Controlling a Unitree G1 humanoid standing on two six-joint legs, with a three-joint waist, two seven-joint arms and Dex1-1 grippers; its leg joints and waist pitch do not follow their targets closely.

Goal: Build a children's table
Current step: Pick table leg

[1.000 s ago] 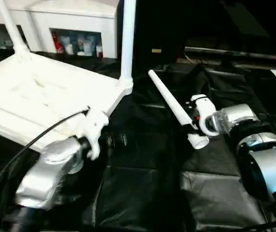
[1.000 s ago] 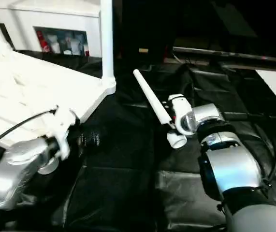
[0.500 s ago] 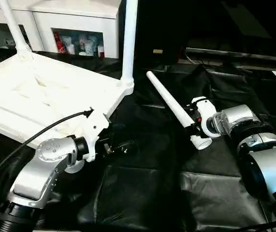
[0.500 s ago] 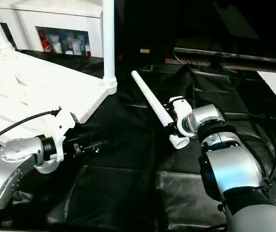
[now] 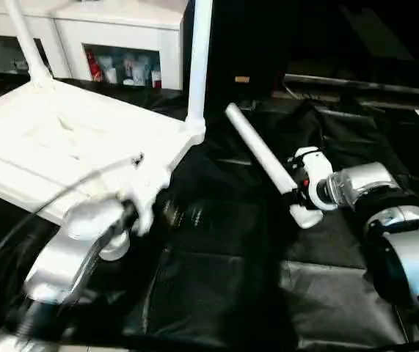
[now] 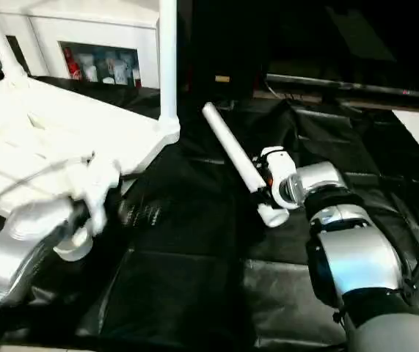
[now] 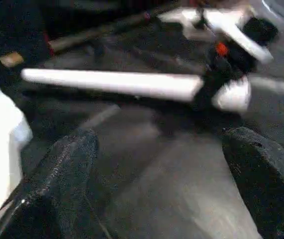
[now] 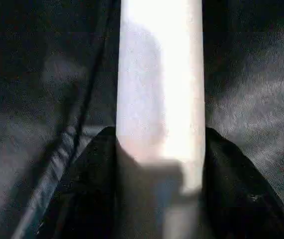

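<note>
Leg (image 5: 262,155) clenched in our right gripper (image 5: 297,192); left gripper (image 7: 156,184) spread empty. Next we seat it in the tabletop (image 5: 70,147) socket.

A: What lies under the work?
B: A black cover (image 5: 216,293), creased and folded, spread over the work table.

A: And behind?
B: A white cabinet (image 5: 132,33) with an open shelf holding small bottles (image 5: 125,66), one red. Right of it, a dark bar (image 5: 356,84) runs level.
</note>
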